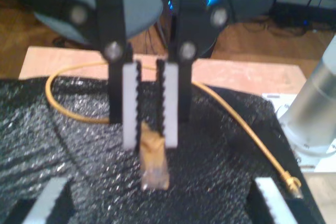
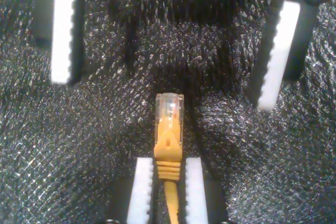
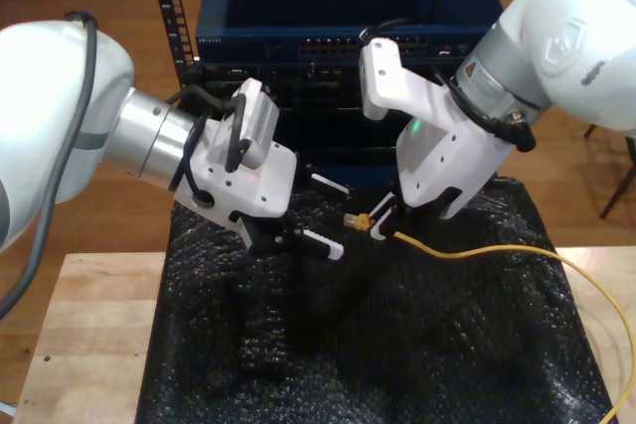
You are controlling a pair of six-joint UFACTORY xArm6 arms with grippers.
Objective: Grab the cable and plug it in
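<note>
The yellow-orange cable trails over the black foam toward the exterior view's right. Its clear plug sticks out past my second gripper, which is shut on the orange boot just behind it. In the first wrist view the plug points at the camera, held by my second gripper. My first gripper stands open facing the plug, one finger on each side of the plug's line. My first gripper has nothing between its pads.
Black bubble foam covers a wooden table. A dark blue network switch with a row of ports stands behind the arms. The cable's other plugged end lies on the foam near a silver arm column.
</note>
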